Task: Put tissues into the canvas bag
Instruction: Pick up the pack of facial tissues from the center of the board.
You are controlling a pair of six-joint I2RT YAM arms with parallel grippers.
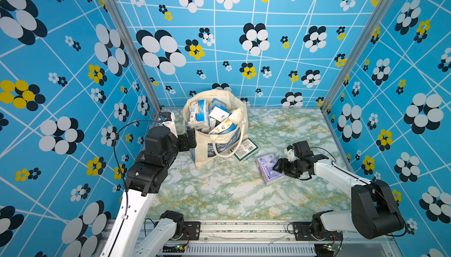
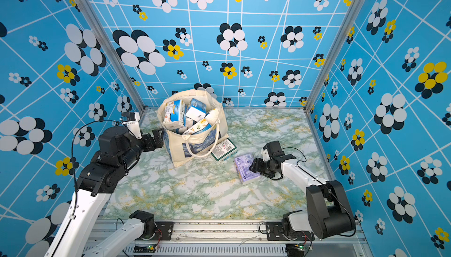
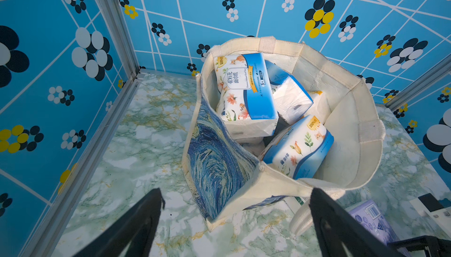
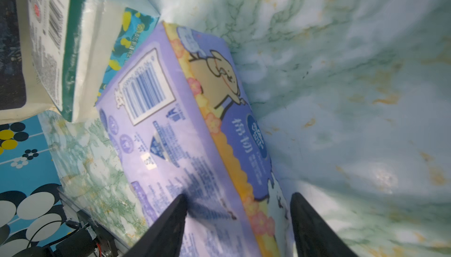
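Arms, canvas bag [image 1: 202, 157], lavender pack [image 1: 266, 168]
Left arm elbow-high, left gripper [image 3: 236, 191] spread wide by bag; right arm low, right gripper [image 4: 239, 194] straddling pack, grip indeterminable.

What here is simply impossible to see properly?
- Left wrist view: lower packs in the cream canvas bag, buried under blue-and-white tissue packs.
- In a top view: green-and-white tissue pack, partly under the bag's handle.
- Right wrist view: whether the right hand grips the lavender tissue pack; blurred.
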